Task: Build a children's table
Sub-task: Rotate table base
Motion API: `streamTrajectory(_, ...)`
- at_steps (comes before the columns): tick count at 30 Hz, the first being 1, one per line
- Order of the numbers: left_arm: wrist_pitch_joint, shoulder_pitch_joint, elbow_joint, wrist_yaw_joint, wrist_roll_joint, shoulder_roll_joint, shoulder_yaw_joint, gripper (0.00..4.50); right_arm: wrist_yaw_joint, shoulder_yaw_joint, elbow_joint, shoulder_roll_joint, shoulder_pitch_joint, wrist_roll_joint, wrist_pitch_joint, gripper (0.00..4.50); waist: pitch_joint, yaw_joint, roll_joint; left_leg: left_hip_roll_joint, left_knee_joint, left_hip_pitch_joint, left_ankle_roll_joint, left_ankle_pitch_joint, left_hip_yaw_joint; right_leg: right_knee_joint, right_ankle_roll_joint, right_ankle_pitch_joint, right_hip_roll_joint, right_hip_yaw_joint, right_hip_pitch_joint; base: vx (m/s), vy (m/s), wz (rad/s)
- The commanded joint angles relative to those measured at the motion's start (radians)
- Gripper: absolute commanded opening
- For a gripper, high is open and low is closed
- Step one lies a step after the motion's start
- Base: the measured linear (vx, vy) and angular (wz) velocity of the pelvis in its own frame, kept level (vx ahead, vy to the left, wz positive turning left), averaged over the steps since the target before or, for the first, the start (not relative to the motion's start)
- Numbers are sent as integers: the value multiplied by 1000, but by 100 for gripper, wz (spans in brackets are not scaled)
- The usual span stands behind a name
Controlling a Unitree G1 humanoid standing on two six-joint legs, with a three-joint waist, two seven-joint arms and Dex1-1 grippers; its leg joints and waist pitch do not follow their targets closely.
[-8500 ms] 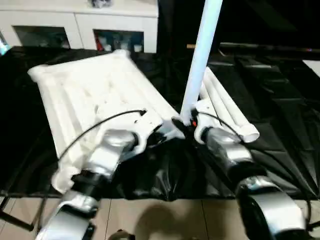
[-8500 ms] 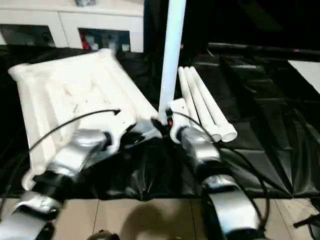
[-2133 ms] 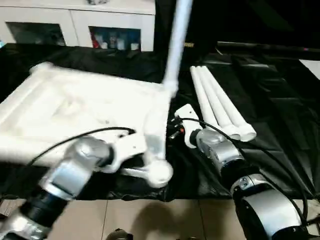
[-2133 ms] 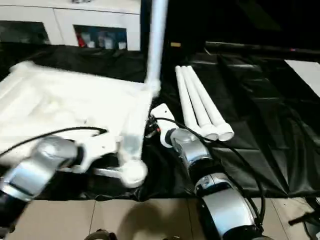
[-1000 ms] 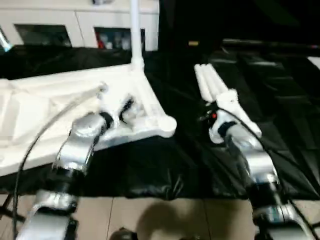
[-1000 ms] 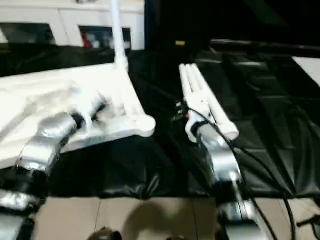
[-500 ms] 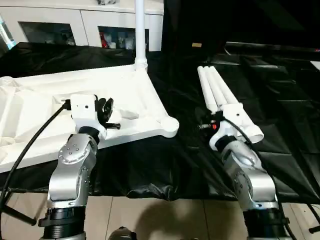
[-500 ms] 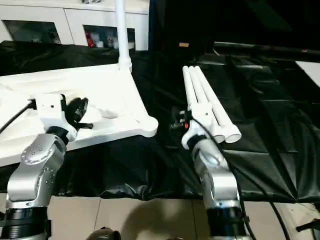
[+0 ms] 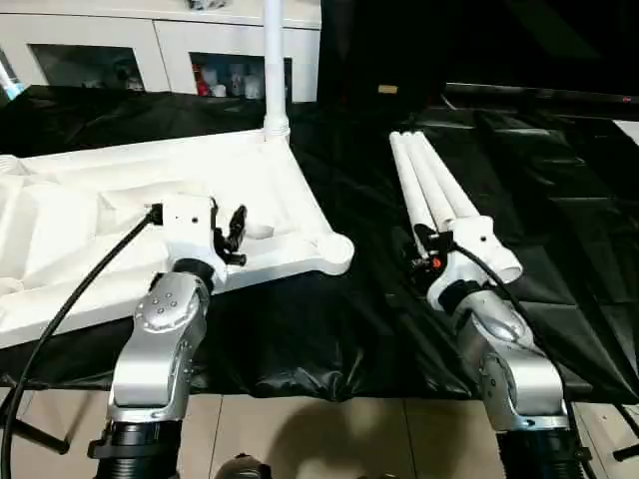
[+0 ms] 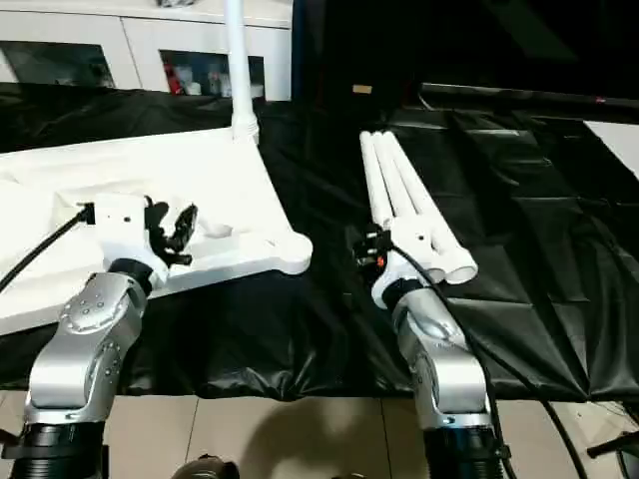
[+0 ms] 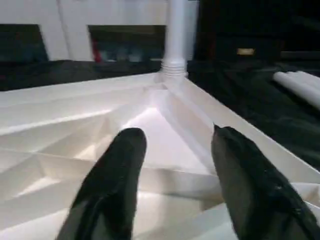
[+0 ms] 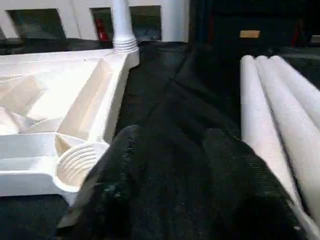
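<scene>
Black sheet [image 9: 559,200]: I've released, left gripper [image 11: 172,150] open and right gripper [image 12: 170,145] closed; first leg [image 9: 273,60] stands socketed, three legs [image 9: 439,195] remain.

A crinkled black sheet [image 9: 559,170] covers the surface, hanging in folds over its near edge. Below that edge lies a pale tiled floor [image 9: 329,439]. At the far side stands a white cabinet [image 9: 170,40] with glass doors; behind the glass sit small coloured items [image 9: 225,80], perhaps bottles or toys, too blurred to name. A small tan label [image 10: 361,90] is on the dark furniture behind the sheet.
</scene>
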Motion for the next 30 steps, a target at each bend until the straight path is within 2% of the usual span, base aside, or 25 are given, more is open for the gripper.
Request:
streamTrajectory(1, -3, -28, 9, 18, 16, -4, 2, 284, 14, 35, 26, -2, -26, -14, -8, 247, -60, 2, 10, 51, -101, -28, 58, -320, -87, -86, -85, -367, -123, 14, 69, -21, -8, 23)
streamTrajectory(2, -9, -32, 11, 17, 19, 0, 1, 284, 14, 45, 34, -1, -32, -22, -13, 247, -68, -5, 14, 43, -83, -19, 83, -322, -102, -91, -114, -361, -135, 0, 63, -5, -14, 48)
streamTrajectory(3, -20, -40, 15, 18, 29, 10, -2, 296, 1, 56, 50, 5, -46, -39, -23, 259, -71, -7, 19, 43, -74, -26, 103, -274, -117, -90, -157, -285, -145, -16, 79, -5, -14, 48)
streamTrajectory(4, -22, -42, 15, 20, 34, 15, -3, 307, -7, 60, 56, 5, -52, -49, -30, 269, -70, -12, 23, 43, -76, -35, 115, -253, -127, -82, -166, -250, -139, -26, 84, 9, -22, 46)
streamTrajectory(5, -21, -44, 15, 25, 38, 17, -3, 307, -8, 56, 60, 8, -55, -45, -31, 269, -73, -24, 37, 78, -79, -5, 100, -286, -143, -66, -154, -209, -108, -25, 61, 3, -32, 32)
streamTrajectory(6, -20, -45, 16, 28, 40, 18, -2, 328, -6, 53, 63, 11, -57, -40, -30, 271, -69, -35, 39, 114, -102, -3, 73, -360, -184, -32, -133, -143, -90, -16, 63, 3, -32, 32)
streamTrajectory(7, -7, -52, 22, 35, 48, 25, -4, 340, -13, 52, 74, 6, -67, -49, -24, 271, -72, -35, 51, 159, -104, 36, 29, -423, -169, -32, -109, -139, -72, 3, 41, 15, -50, 25)
streamTrajectory(8, -2, -55, 27, 39, 54, 30, -6, 346, -14, 55, 83, 3, -71, -56, -24, 271, -63, -37, 52, 196, -138, 50, -30, -515, -182, 13, -89, -127, -51, 6, 23, 0, 0, 0)
streamTrajectory(9, 1, -58, 32, 42, 58, 33, -7, 350, -14, 57, 90, 0, -75, -60, -24, 271, -65, -34, 55, 206, -166, 58, -74, -572, -176, 59, -80, -100, -25, 7, -6, 12, -79, 27)
streamTrajectory(10, 15, -63, 39, 53, 53, 29, 6, 350, -14, 59, 95, -1, -76, -62, -29, 271, -67, -38, 48, 207, -172, 60, -72, -573, -175, 74, -76, -84, -21, 11, -14, -1, -127, 27)
streamTrajectory(11, 24, -66, 43, 60, 47, 25, 15, 359, -13, 60, 97, -2, -77, -63, -32, 271, -68, -36, 40, 183, -164, 49, -24, -558, -148, 70, -80, -55, -30, 28, -13, -12, -236, 39)
streamTrajectory(12, 36, -69, 49, 62, 49, 28, 17, 359, -14, 60, 98, -2, -78, -62, -33, 271, -64, -30, 20, 112, -123, 30, 18, -559, -95, -5, -140, -68, -58, 58, -12, -15, -188, 25)
streamTrajectory(13, 45, -71, 55, 62, 52, 32, 17, 359, -15, 60, 101, -2, -80, -61, -36, 271, -64, -26, -4, 39, -51, 23, 20, -530, -52, -66, -188, -148, -79, 73, -18, -11, -186, 14)
streamTrajectory(14, 43, -74, 59, 56, 49, 33, 17, 359, -16, 59, 99, -2, -80, -59, -31, 271, -70, 21, -37, -15, 55, -11, 45, -241, -36, -113, -111, -379, -165, 107, 42, 11, -162, -3)
streamTrajectory(15, 40, -76, 63, 47, 42, 34, 18, 359, -15, 58, 96, -2, -79, -57, -27, 271, -74, 43, -29, 2, 35, -46, 41, -64, -53, -91, 25, -403, -171, 125, 60, 11, -162, -3)
streamTrajectory(16, 36, -77, 64, 42, 36, 34, 19, 359, -14, 57, 94, -3, -78, -55, -25, 271, -76, 51, -19, 17, 4, -39, 19, -51, -60, -83, 116, -394, -147, 109, 56, -9, -136, -9)
streamTrajectory(17, 39, -76, 71, 33, 39, 40, 11, 359, -16, 57, 91, -4, -76, -57, -12, 271, -73, 47, -11, 26, -13, -30, 12, -76, -66, -78, 124, -366, -132, 98, 48, -44, -93, -4)
streamTrajectory(18, 43, -76, 76, 29, 43, 45, 4, 359, -18, 56, 91, -6, -76, -58, -5, 271, -74, 41, -1, 29, -27, -12, -10, -125, -63, -78, 110, -337, -95, 75, 37, -44, -93, -4)
streamTrajectory(20, 28, -70, 93, 2, 49, 59, -18, 359, -18, 57, 94, -9, -77, -62, 6, 271, -69, 35, 4, 37, -40, 7, -30, -205, -63, -87, 74, -389, -78, 64, 27, -23, -27, 0)
streamTrajectory(22, 34, -69, 95, -3, 50, 60, -24, 359, -17, 55, 95, -12, -79, -60, 8, 271, -66, 27, 14, 55, -58, 23, -43, -294, -73, -90, 26, -415, -79, 59, 25, 0, 0, 0)
streamTrajectory(24, 30, -67, 91, -20, 25, 50, -17, 359, -29, 49, 96, -12, -84, -56, 27, 271, -70, 20, 24, 75, -74, 34, -52, -355, -85, -85, -40, -353, -83, 61, 29, -21, 58, 0)
streamTrajectory(26, 31, -61, 77, -28, -2, 37, -8, 359, -37, 40, 100, -12, -90, -49, 38, 271, -66, 16, 28, 80, -83, 42, -69, -411, -86, -87, -80, -325, -87, 63, 27, -12, 75, 0)
streamTrajectory(28, 32, -60, 76, -31, -5, 37, -9, 359, -38, 39, 102, -12, -92, -49, 39, 271, -69, 15, 27, 76, -88, 40, -84, -427, -84, -84, -101, -295, -93, 67, 34, -6, 75, -3)
streamTrajectory(29, 32, -57, 73, -33, -5, 40, -13, 359, -38, 34, 102, -11, -94, -44, 44, 271, -69, 12, 17, 75, -89, 42, -84, -433, -81, -86, -100, -303, -94, 67, 37, 0, 60, -5)
streamTrajectory(30, 31, -54, 71, -38, -8, 40, -15, 359, -35, 30, 102, -9, -98, -37, 51, 271, -67, 12, 15, 71, -91, 47, -86, -466, -78, -91, -90, -354, -98, 68, 41, 0, 60, -5)
